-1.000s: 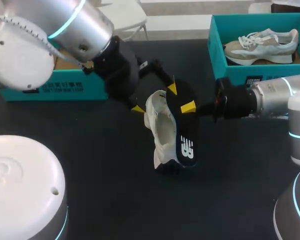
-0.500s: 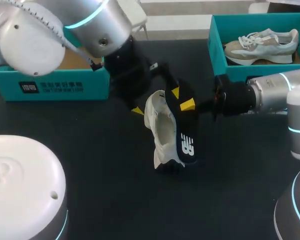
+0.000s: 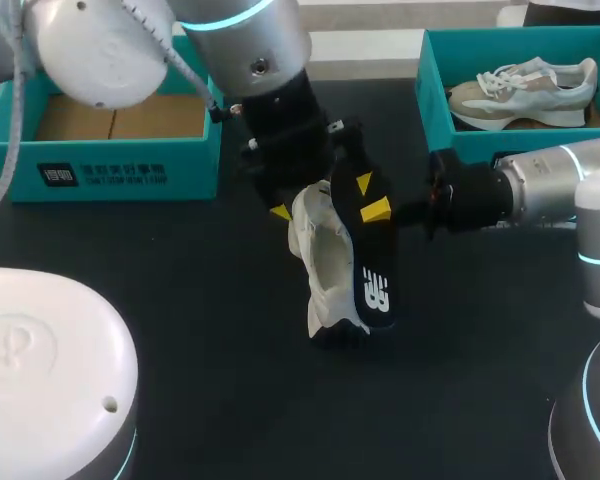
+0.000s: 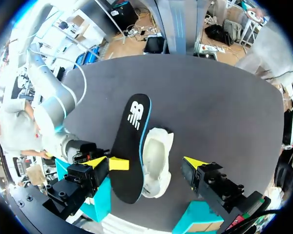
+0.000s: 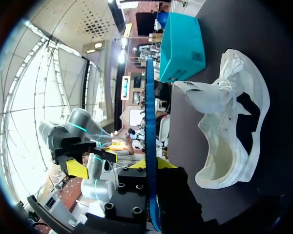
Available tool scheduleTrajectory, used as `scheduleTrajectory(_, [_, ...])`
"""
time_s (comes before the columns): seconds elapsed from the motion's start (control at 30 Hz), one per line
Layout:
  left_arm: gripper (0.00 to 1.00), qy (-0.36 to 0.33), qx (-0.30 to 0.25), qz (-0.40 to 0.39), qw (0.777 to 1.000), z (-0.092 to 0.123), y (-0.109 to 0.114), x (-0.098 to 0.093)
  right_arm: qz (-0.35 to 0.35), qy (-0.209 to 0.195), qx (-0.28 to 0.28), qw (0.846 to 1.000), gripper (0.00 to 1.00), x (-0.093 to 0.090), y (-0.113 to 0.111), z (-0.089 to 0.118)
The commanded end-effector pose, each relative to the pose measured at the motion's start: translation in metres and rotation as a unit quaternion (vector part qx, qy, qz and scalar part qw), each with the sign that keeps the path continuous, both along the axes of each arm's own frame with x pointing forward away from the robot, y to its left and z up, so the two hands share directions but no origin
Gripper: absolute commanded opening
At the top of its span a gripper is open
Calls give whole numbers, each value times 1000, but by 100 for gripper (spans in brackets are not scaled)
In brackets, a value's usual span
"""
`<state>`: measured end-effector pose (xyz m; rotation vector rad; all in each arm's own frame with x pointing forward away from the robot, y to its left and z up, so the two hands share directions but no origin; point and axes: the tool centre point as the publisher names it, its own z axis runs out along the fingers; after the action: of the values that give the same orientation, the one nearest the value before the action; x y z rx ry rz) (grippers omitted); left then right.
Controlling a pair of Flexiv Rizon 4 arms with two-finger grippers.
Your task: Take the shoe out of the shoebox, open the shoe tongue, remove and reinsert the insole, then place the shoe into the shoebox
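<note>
Held insole [image 3: 372, 285], white shoe [image 3: 325, 255].
Detail: right gripper [image 5: 152, 168] clamped insole's end; left gripper [image 4: 146, 163] hung open, both items below its fingers, over worktop [image 3: 180, 300].

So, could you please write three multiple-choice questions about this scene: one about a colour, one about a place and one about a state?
1. The shoe on the table is: A. white B. red C. green
2. The beige shoe is: A. on the table B. on top of the white shoe C. inside the teal shoebox
3. The right end effector is: A. open and empty B. shut on the insole C. shut on the white shoe
Answers: 1 A, its upper is plainly white. 2 C, teal walls surround it. 3 B, both fingers pinch the black insole.
</note>
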<state>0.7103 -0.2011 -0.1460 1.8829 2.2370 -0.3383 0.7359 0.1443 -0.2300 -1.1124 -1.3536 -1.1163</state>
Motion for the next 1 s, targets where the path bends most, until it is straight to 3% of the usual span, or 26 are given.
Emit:
scheduleTrajectory(0.03, [100,2,59,-5,998,7,-14,10,5,1,1,1000,0,3,3,-2])
scheduleTrajectory(0.27, [100,8,95,-2,995,12,-27,26,11,1,-1,1000,0,4,5,-1])
scheduleTrajectory(1.0, [100,-3,122,-12,992,5,-36,29,10,0,-3,1000,0,2,5,-2])
